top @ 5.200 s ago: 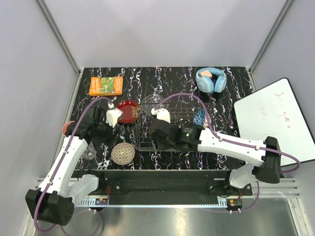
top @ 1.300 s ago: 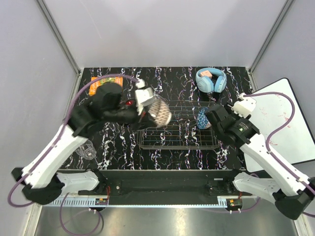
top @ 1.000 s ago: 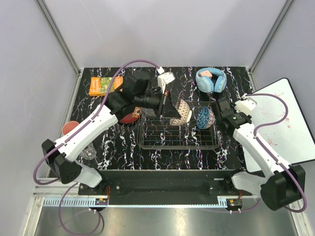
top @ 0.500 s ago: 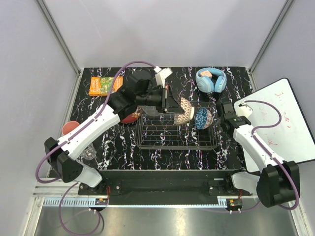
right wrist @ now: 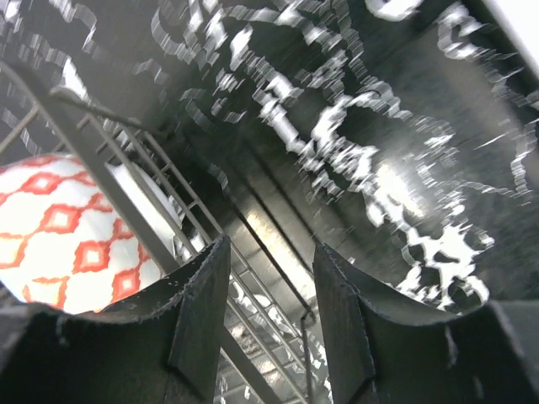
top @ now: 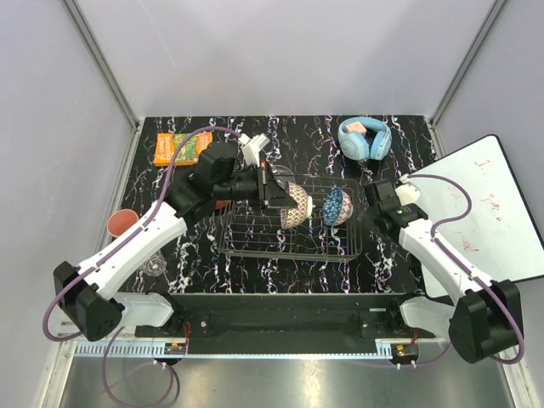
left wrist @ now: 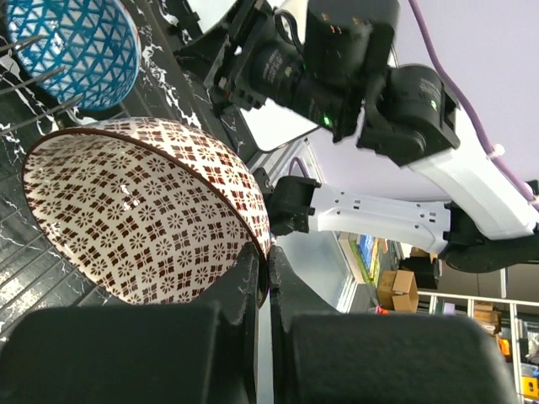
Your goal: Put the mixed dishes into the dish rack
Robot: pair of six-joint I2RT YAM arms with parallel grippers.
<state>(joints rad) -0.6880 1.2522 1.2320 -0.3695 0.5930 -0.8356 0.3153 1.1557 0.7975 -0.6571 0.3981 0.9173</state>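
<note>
Top external: the left gripper [top: 280, 201] is stretched over the dish rack [top: 255, 245], clamped on the beige patterned bowl [top: 295, 209]. The bowl is tilted inside the rack's outline, but whether it touches the wires is unclear. Just beside it, the blue patterned bowl [top: 333, 206] stands on edge in the rack. The right gripper [top: 365, 209] sits at the rack's right end, too small to read.

Left wrist: both fingers pinch the beige bowl's rim, and the blue bowl is cut off at the top corner.

Right wrist: the view is blurred. The fingers are spread and hold nothing, with rack wires beyond them. A white red-diamond surface [right wrist: 59, 244] is cut off at the left.

headphones [top: 365, 138] lie behind the rack [top: 255, 240], cup [top: 122, 222] left.
</note>
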